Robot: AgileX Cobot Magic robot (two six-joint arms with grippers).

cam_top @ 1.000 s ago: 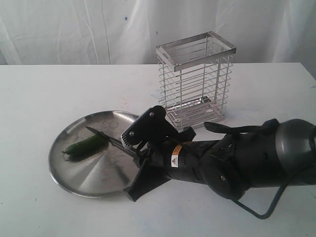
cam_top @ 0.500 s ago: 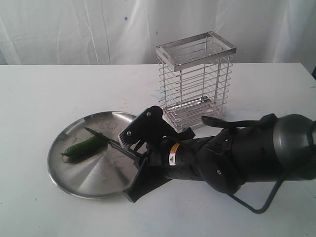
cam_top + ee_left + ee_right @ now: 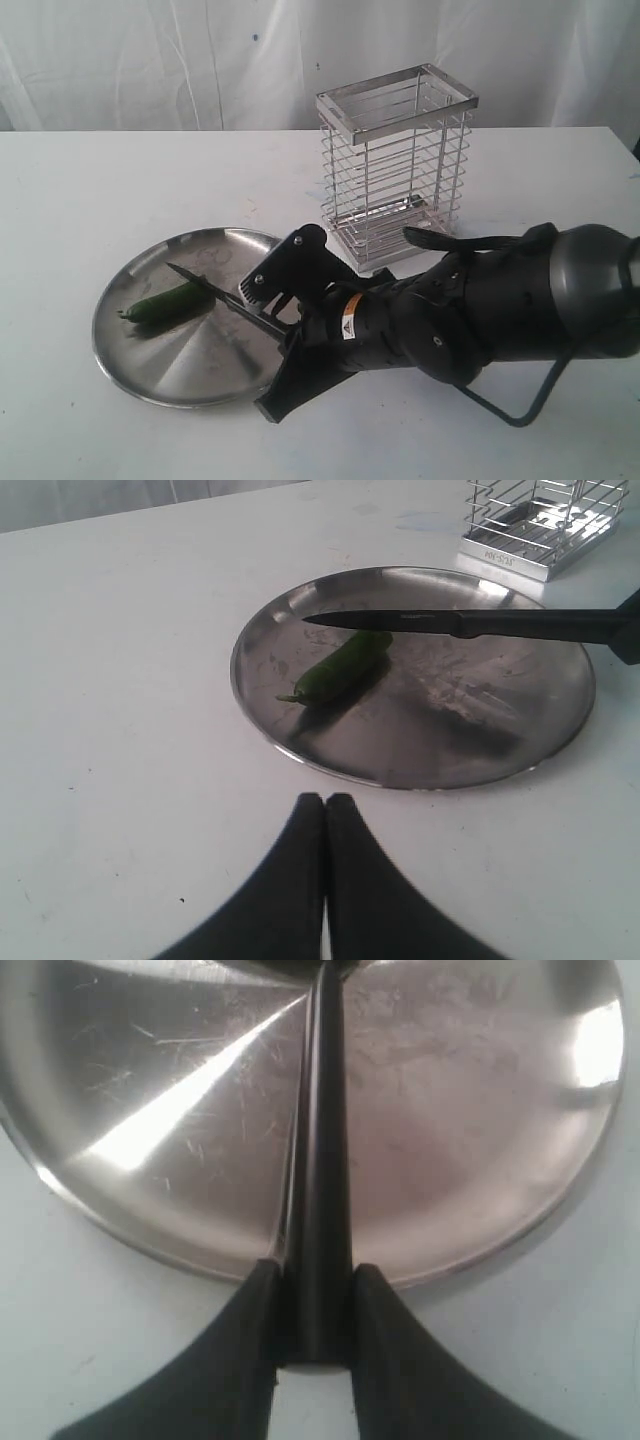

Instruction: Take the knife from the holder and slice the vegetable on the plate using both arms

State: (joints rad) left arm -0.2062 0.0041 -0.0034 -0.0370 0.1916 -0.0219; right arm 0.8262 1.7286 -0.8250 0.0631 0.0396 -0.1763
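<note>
The right fingers (image 3: pixel 250 1350) clamp the knife (image 3: pixel 215 293) by its handle, blade reaching over the plate (image 3: pixel 180 375) at lower left so its tip hangs above the vegetable (image 3: pixel 165 303), ready to cut. The left fingers (image 3: pixel 295 880) are clenched empty, short of the plate.

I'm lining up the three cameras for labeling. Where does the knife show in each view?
Exterior view: the knife slants over the plate, blade crossing the vegetable's end.
Left wrist view: the knife stretches across the plate, tip beyond the vegetable.
Right wrist view: its black handle, clamped in the right end effector, over the plate.
Shared landmark: the plate.
</note>
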